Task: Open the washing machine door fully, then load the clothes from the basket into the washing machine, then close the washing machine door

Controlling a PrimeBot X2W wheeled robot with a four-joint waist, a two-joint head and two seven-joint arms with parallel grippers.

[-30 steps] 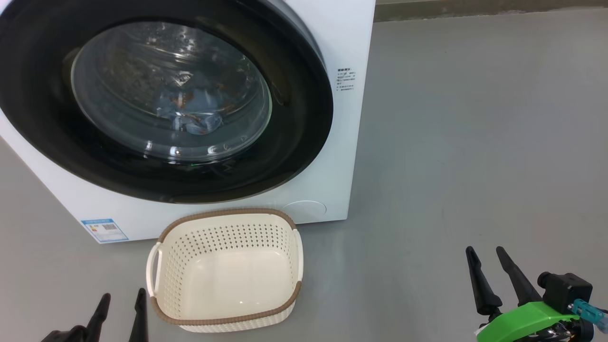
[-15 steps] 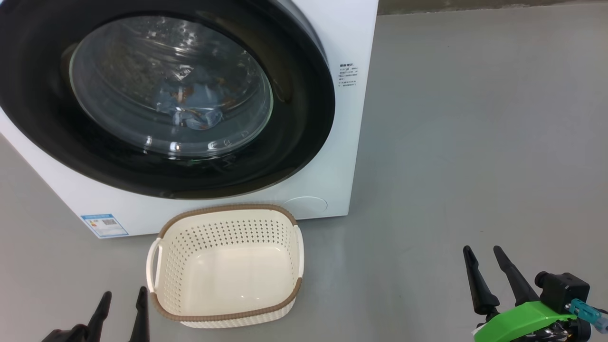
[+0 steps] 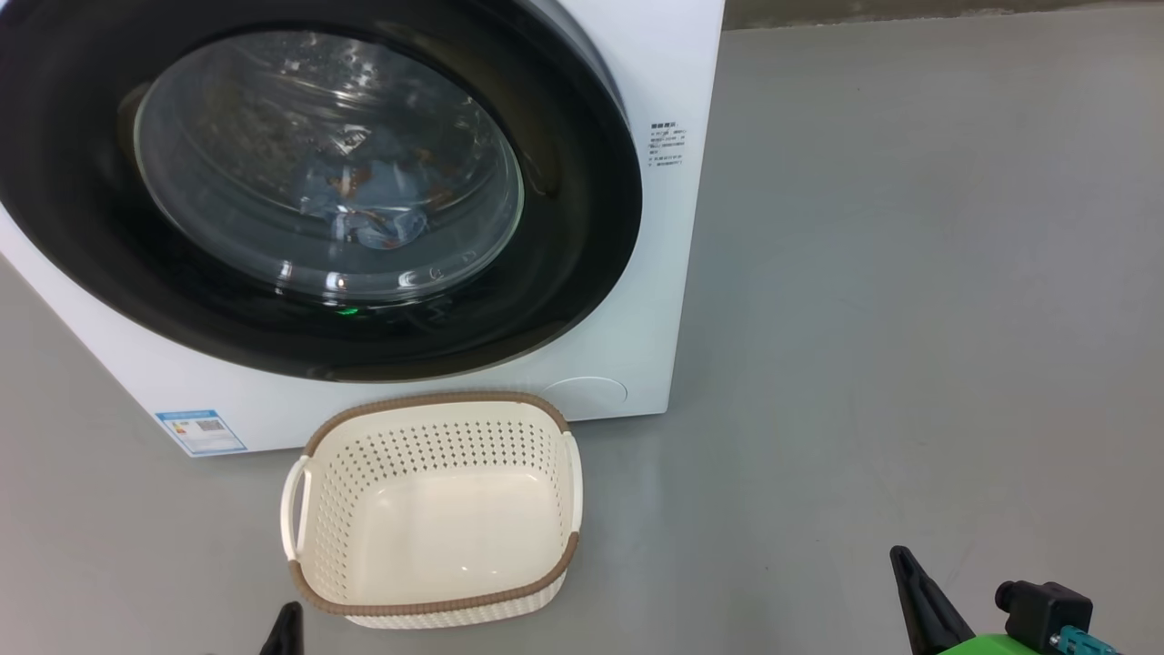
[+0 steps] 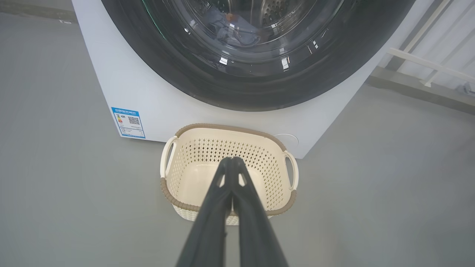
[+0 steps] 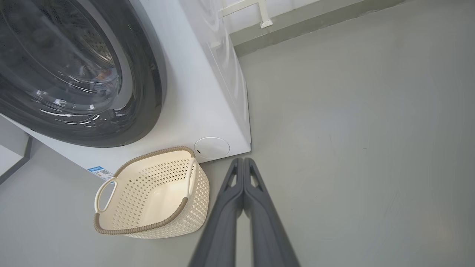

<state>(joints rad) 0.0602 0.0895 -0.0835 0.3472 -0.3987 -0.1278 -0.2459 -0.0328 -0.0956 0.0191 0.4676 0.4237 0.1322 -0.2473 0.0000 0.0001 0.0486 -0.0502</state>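
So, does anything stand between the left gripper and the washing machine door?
Only the empty basket, on the floor in front of the washing machine, right ahead of the shut left gripper. It sits below the washing machine door, which is closed; the path above it looks open.

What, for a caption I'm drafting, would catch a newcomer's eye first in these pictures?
The huge glossy black washing machine door, shut, dominates the upper left of the head view, with blue clothes visible through its glass. Just below it, on the grey floor, sits the empty cream basket.
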